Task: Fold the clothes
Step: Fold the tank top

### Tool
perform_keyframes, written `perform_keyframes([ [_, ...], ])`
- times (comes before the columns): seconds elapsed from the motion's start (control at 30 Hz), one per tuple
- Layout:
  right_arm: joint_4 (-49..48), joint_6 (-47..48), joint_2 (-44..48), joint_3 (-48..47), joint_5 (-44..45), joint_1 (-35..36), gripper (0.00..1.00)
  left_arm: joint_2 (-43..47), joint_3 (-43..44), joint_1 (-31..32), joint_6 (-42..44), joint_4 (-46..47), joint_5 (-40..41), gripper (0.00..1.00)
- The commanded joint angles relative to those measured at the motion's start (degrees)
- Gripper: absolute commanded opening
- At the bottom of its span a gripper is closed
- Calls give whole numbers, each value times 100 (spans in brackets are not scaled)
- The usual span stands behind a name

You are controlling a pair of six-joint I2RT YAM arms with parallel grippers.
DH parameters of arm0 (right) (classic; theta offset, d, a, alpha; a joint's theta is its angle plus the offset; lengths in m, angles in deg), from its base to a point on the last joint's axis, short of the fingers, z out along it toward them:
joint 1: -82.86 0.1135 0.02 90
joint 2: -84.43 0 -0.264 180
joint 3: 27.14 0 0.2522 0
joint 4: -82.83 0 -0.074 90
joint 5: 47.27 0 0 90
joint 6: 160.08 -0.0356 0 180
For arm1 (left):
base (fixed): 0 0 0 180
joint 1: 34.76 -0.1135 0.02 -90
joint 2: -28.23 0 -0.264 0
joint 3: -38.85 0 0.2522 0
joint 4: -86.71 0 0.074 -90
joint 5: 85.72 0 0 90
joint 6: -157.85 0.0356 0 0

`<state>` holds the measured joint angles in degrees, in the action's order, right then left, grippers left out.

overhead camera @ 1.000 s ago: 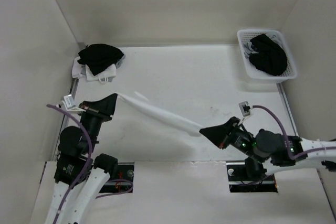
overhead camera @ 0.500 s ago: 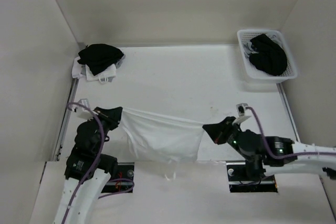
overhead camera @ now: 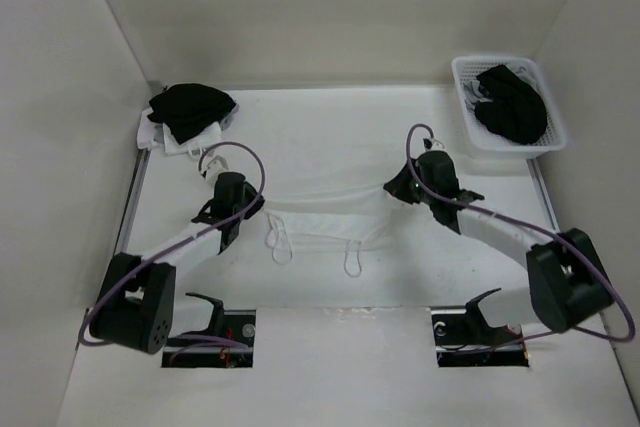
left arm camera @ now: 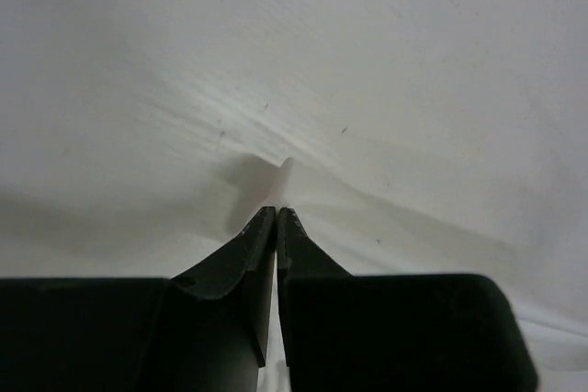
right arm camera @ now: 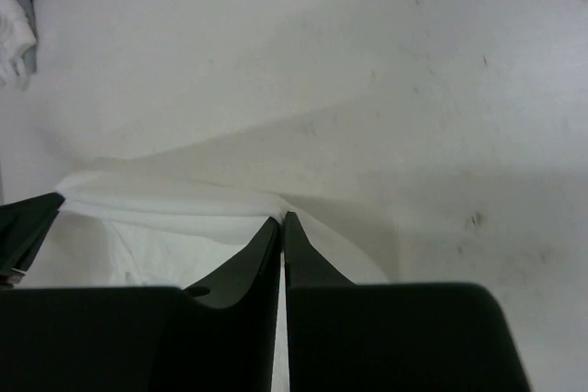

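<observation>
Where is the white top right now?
In the top view, the white top lies on the table, stretched between the left gripper and the right gripper, straps toward the near edge.

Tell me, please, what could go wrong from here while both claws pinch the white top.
1. The left claw and right claw each pinch only a thin edge of the white top; it may slip free.
2. Its loose straps could end up sticking out of the fold.

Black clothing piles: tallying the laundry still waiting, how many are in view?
2. One black pile at the far-left corner; one inside the white basket, far right. More may lie underneath.
</observation>
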<state>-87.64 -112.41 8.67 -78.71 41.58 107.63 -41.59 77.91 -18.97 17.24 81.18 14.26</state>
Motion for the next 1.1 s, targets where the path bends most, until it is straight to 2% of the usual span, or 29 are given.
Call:
perform_keyframes([
  [0.0,-807,453,-525,-736,-527,-319,6,-382,800,-19,-45,1558,180,2],
  [0.17,-886,488,-755,-835,-615,-452,7,-349,942,16,25,1612,189,3],
  [0.33,-1106,348,-615,-440,-553,-452,8,-102,477,-54,-28,1655,22,3],
  [0.5,-1212,260,-45,175,-457,-347,8,547,-217,-55,-63,1656,-145,4],
  [0.7,-1142,225,676,1036,-89,285,9,1277,-877,-247,-81,1454,-356,4],
  [0.87,-809,-196,1248,1635,588,1251,11,1568,-1334,-344,-89,1357,-461,4],
  [0.97,-299,-565,1363,1732,993,1797,16,1568,-1589,-450,-168,1296,-540,6],
  [1.07,61,-715,1433,1767,1327,1983,34,1708,-1835,-520,-282,1278,-646,17],
])
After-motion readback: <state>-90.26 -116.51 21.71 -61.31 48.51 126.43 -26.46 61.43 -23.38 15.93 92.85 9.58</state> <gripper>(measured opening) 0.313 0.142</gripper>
